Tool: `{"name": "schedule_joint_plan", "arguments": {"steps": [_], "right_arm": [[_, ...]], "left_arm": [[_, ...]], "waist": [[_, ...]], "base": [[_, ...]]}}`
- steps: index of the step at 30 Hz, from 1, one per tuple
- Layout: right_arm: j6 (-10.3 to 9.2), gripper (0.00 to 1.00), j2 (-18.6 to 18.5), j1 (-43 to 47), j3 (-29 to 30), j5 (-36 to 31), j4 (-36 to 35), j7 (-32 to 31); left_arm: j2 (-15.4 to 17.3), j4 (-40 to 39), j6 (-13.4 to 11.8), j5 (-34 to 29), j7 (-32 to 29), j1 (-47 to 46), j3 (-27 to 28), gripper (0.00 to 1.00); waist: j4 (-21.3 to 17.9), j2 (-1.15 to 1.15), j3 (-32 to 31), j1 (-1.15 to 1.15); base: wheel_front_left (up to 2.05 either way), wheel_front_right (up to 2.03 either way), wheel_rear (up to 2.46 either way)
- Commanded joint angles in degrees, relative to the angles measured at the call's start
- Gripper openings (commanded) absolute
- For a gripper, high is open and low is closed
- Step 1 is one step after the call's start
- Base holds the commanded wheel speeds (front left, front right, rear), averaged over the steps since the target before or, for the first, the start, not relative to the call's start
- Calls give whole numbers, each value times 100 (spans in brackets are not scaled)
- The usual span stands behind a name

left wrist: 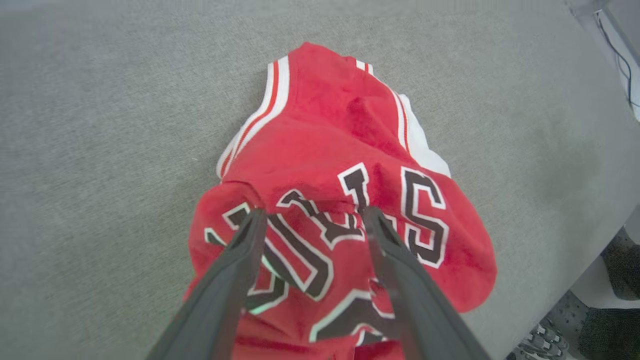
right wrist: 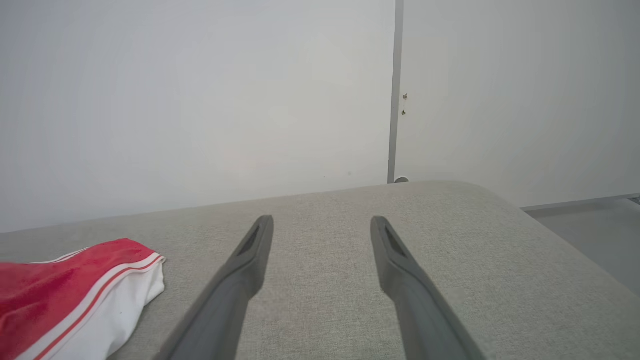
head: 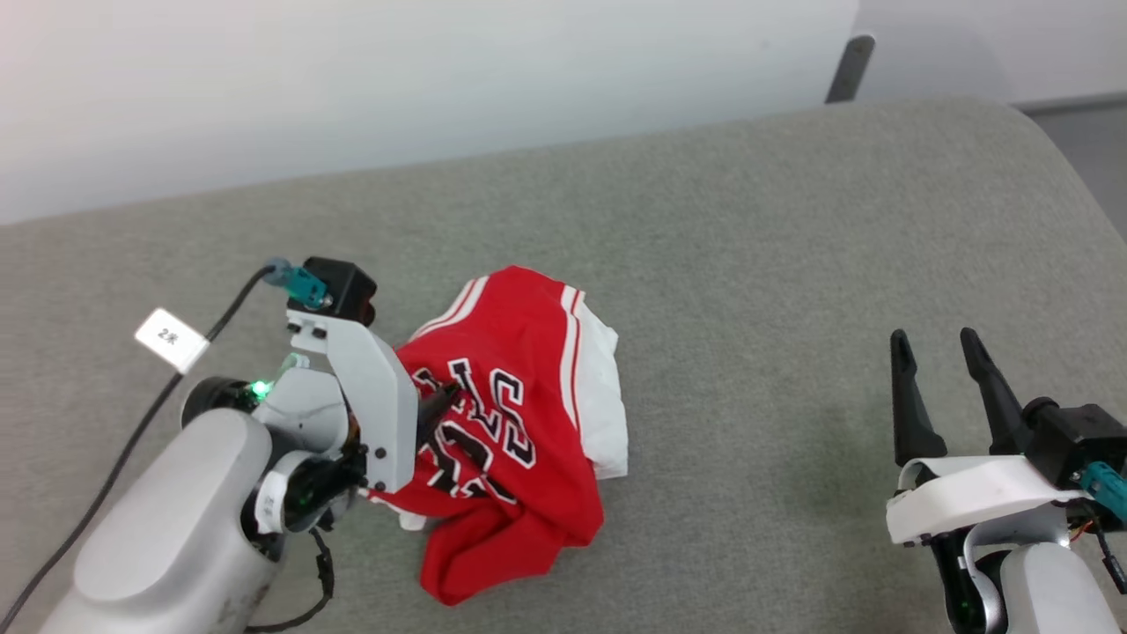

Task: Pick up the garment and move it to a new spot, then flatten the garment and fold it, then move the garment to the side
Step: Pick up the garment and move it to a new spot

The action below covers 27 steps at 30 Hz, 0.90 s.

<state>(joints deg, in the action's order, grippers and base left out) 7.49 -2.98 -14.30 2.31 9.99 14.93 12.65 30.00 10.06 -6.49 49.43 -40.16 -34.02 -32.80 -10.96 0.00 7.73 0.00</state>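
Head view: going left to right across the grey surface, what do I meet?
white tag on the cable → garment → right gripper, open. The left gripper, also open, overlaps the garment's left side, so it is left out of the order.

Black white-edged "ULLS" crosses the garment (left wrist: 325,115) (its number below is unreadable); the cable tag (head: 170,338) starts with 2.

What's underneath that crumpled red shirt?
The shirt lies heaped on the grey surface, with a white sleeve poking out at its edge. Its folds cover whatever is beneath, so anything under the heap cannot be seen.
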Motion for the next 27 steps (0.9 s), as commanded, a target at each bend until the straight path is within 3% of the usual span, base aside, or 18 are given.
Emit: {"name": "schedule_joint_plan", "arguments": {"steps": [1,15,27], "right_arm": [[0,100,6,105,-26,-11,-8,-37],[0,100,-119,364,-198,-5,-76,-156],[0,100,-206,595,-209,10,-28,-24]], "left_arm": [[-5,-51,46,39,106,94,54,100],[325,-696,44,88,1462,953,683,100],[796,-1037,307,-40,3359,2215,1555,100]], "waist": [[227,0,-249,0],[666,0,-839,0],[987,0,-1073,0]], "base": [[0,0,0],[0,0,0],[0,0,0]]}}
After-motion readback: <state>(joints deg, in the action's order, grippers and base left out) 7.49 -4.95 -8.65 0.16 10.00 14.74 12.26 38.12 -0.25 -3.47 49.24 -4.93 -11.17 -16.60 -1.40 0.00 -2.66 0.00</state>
